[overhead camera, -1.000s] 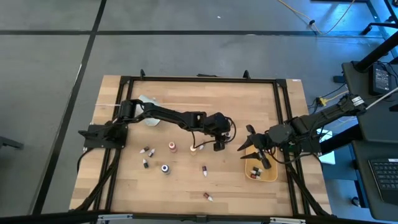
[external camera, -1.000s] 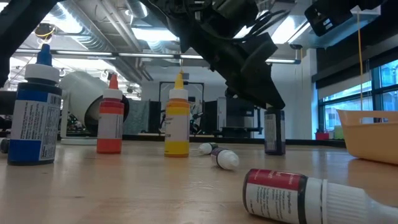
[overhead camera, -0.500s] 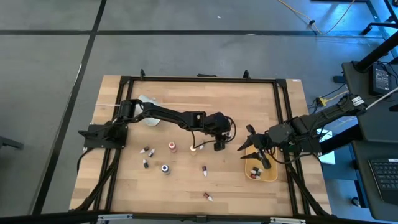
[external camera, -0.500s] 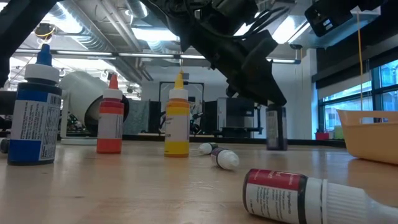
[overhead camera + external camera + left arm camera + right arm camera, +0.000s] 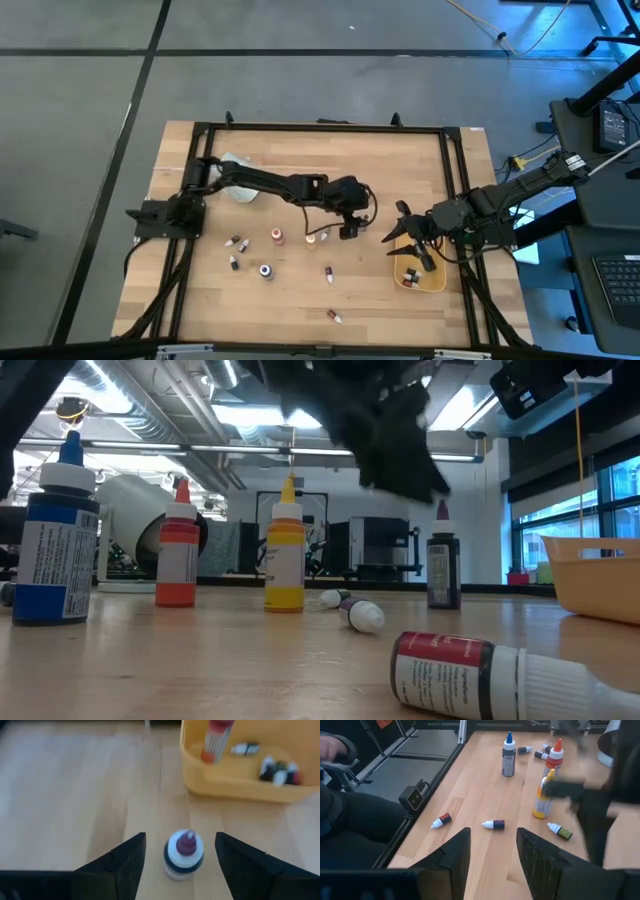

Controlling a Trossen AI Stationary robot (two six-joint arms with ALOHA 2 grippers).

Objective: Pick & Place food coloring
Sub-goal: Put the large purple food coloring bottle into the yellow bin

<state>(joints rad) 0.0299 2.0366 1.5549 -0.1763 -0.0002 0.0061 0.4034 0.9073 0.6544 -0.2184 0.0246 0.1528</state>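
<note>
1. Several tiny food coloring bottles [image 5: 265, 270] lie loose on the wooden table [image 5: 400, 160], awaiting collection.
2. Left tool [image 5: 180, 851], wide open and empty, brackets an upright dark pale-capped bottle [image 5: 183, 855], rising away after just letting go of it.
3. Right tool [image 5: 492, 851], open and empty, waits over the yellow tray [image 5: 437, 282] holding collected bottles.

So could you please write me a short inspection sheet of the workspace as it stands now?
Surface: wooden table in a black frame.
Job's things: dark bottle upright between the left gripper's fingers, just released; yellow bottle, red bottle and blue bottle upright; others lying loose; several in the tan tray.
Clutter: white cylinder at the table's far left.
Grippers: left gripper open mid-table; right gripper open near the tray.
Cables: wires right of the table.
Surroundings: a person's sleeve beside the table.
</note>
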